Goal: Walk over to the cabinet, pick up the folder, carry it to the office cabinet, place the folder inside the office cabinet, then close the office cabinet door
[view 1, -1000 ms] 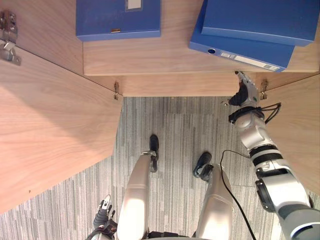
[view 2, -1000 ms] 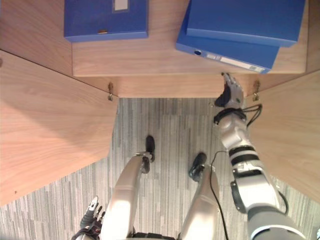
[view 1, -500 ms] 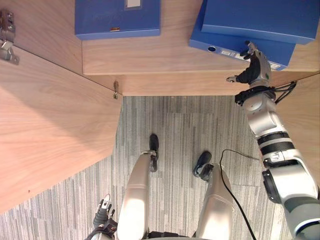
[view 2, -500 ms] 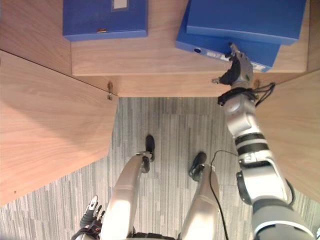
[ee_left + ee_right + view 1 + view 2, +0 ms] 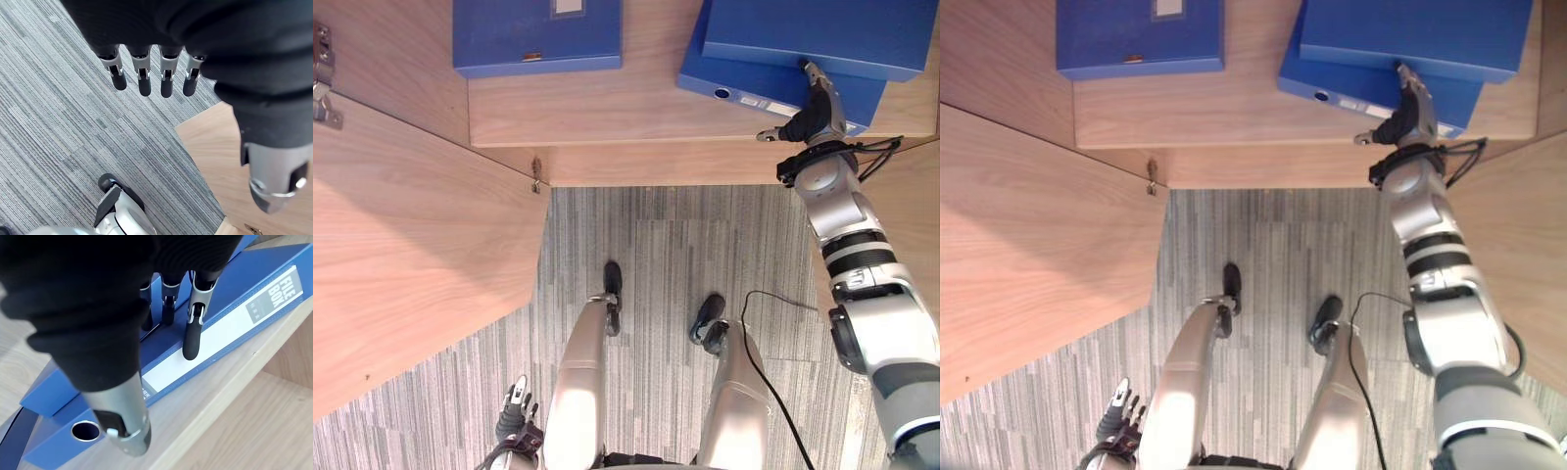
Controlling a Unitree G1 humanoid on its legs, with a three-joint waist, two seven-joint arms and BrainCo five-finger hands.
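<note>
so the open office cabinet takes up most of the head views, its left door (image 5: 411,245) swung wide over the grey carpet (image 5: 656,255) and its right door (image 5: 913,186) open beside the raised arm. on the cabinet shelf (image 5: 626,113) lie three blue box files: one alone at the shelf's back left (image 5: 536,34), and two stacked at its right end, the upper box file (image 5: 822,34) on the lower box file (image 5: 744,86), whose labelled spine faces the shelf's front edge at a slant. the right hand (image 5: 811,113) is up at that stack, not gripping anything: its fingers are nearly straight, one fingertip (image 5: 190,345) on the white spine label (image 5: 220,333), the others reaching into the seam between the two files, and the thumb hangs free in front of the spine near the round finger hole (image 5: 84,431). the left hand (image 5: 146,73) hangs low by the robot's side over the carpet, fingers straight and slack. judging by where the fingers lie, the step in hand is either settling or taking hold of the upper file. to do it well, the fingers should stay flat along that file's front and press squarely, so the file does not pivot further on the shelf; if it is to be gripped, thumb and fingers need to close across its thickness without dragging the lower file toward the front edge. the doors have yet to be shut.
</note>
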